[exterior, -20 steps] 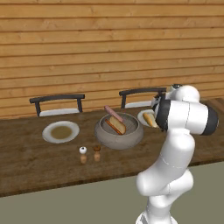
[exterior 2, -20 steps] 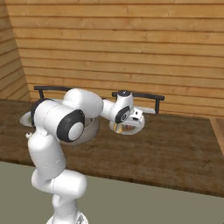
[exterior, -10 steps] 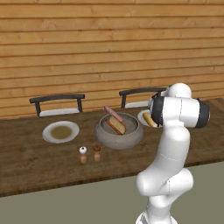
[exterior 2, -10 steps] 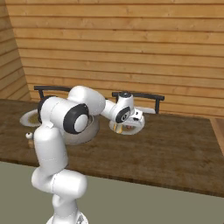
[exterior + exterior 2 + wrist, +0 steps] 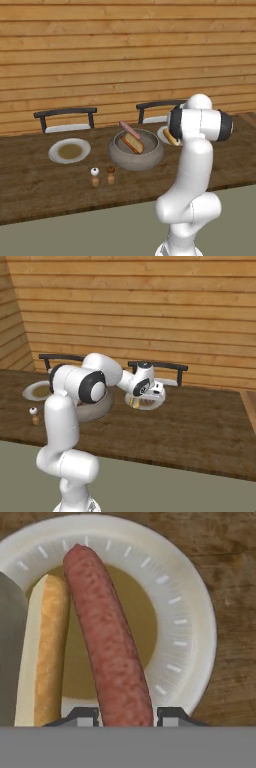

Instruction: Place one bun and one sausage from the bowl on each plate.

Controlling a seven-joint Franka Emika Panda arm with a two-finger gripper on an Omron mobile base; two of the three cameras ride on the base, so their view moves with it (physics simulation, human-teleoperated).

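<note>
Claw [image 5: 125,714] over white tan-centred plate [image 5: 192,619].
Tips are straddling the slim pinkish-red sausage [image 5: 107,637] beside the golden-brown bun [image 5: 47,647]; contact cannot be judged. Lifting while gripping risks dragging it off.

Bowl [image 5: 136,156] in the middle of the desk [image 5: 30,185], a bun [image 5: 132,143] and sausage [image 5: 129,130] in it, one plate [image 5: 69,150] left, another plate [image 5: 190,612] right holding a bun [image 5: 44,657] beside a sausage [image 5: 107,642], two chairs [image 5: 66,119] behind.
</note>
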